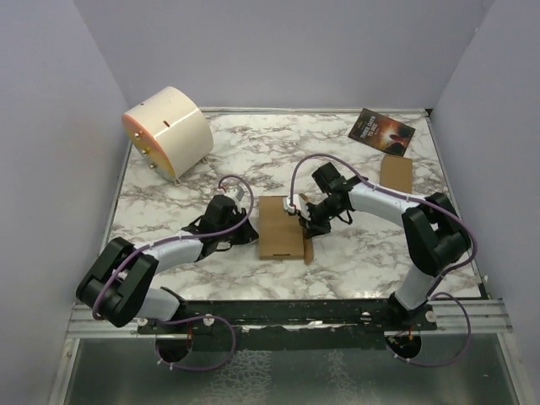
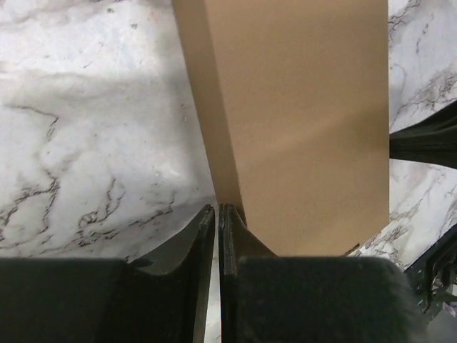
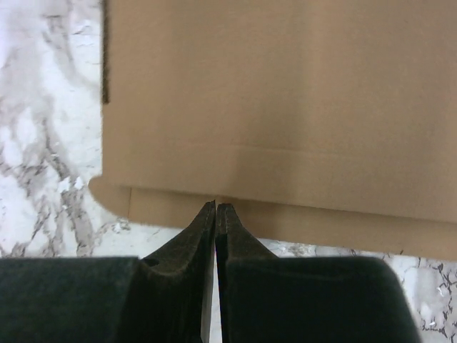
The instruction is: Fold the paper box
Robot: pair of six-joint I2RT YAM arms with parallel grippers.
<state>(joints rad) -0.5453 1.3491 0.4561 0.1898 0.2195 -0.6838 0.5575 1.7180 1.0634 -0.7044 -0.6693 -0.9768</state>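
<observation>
The paper box (image 1: 278, 226) is plain brown cardboard, lying partly folded in the middle of the marble table. My left gripper (image 1: 250, 228) is at its left edge. In the left wrist view the jaws (image 2: 217, 209) are closed, with nothing between them, at the lower end of the box's upright side wall (image 2: 214, 128). My right gripper (image 1: 305, 221) is at the box's right side. It is shut (image 3: 216, 205), with its tips touching the edge of a flat flap (image 3: 285, 214) and nothing between them. A short flap (image 1: 308, 251) sticks up at the box's near right corner.
A cream cylinder (image 1: 169, 131) lies at the back left. A dark printed booklet (image 1: 381, 131) and a smaller brown cardboard box (image 1: 396, 174) sit at the back right. Purple walls close in the table (image 1: 177, 194) on three sides.
</observation>
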